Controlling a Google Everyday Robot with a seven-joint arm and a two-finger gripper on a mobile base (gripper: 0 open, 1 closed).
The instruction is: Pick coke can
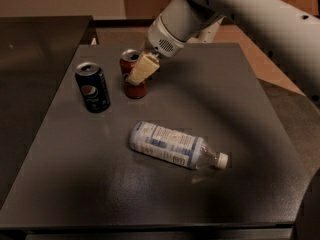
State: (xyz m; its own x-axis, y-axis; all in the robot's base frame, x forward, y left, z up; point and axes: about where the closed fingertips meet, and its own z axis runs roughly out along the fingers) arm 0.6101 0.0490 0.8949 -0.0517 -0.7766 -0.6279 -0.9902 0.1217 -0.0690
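Note:
The coke can (134, 88), red with a silver top, stands upright on the dark table (210, 99) at the back left. My gripper (137, 74) comes down from the upper right on the white arm and sits right at the can, its cream tip covering the can's right front side. The can's base rests on the table.
A dark blue can (93, 87) with a round logo stands just left of the coke can. A clear plastic bottle (172, 145) with a white cap lies on its side in the middle. A second dark surface (35, 49) adjoins on the left.

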